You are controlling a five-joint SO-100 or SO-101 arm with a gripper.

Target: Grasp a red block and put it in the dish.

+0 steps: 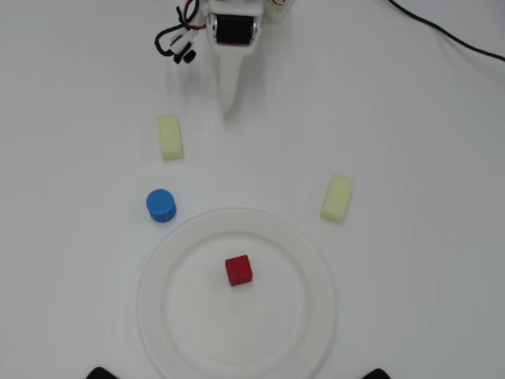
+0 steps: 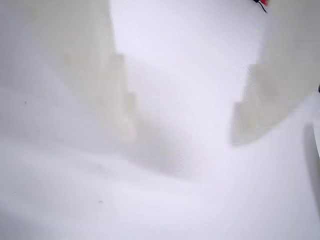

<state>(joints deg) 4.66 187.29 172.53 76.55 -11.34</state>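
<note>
1. Here, in the overhead view, the claw (image 1: pixel 227 103) sits at the top of the frame as a single pale tapered tip pointing down the picture. Its fingers stand wide apart with nothing between them. The wrist view is washed out and blurred, but shows the two pale fingers apart with an empty gap between them.
2. The red block (image 1: pixel 238 270) lies well away from the claw, straight ahead of the tip, resting flat near the centre of the white ribbed plate (image 1: pixel 185 237). It touches no rim. Judged from this layout, the placing step looks already met.
3. Handling, as a judgement: the block looks small, rigid and light, with flat faces and sharp edges. It sits slightly rotated, so a pinch across two opposite side faces would call for turning the claw to match. The smooth plate beneath it could let it slide if nudged.
4. Obstacles between claw and plate: a pale yellow oblong block (image 1: pixel 170 136) lies near the tip, to its left in the view. A blue cylinder (image 1: pixel 161 205) stands farther on, on the same side, just beside the plate's outer rim. A second yellow oblong block (image 1: pixel 337 198) lies to the right, also near the rim.
5. Open room: the lane from the tip straight down to the plate is clear, as is the white table (image 1: pixel 426 142) on both flanks. The raised rim is the only edge to clear.
</note>
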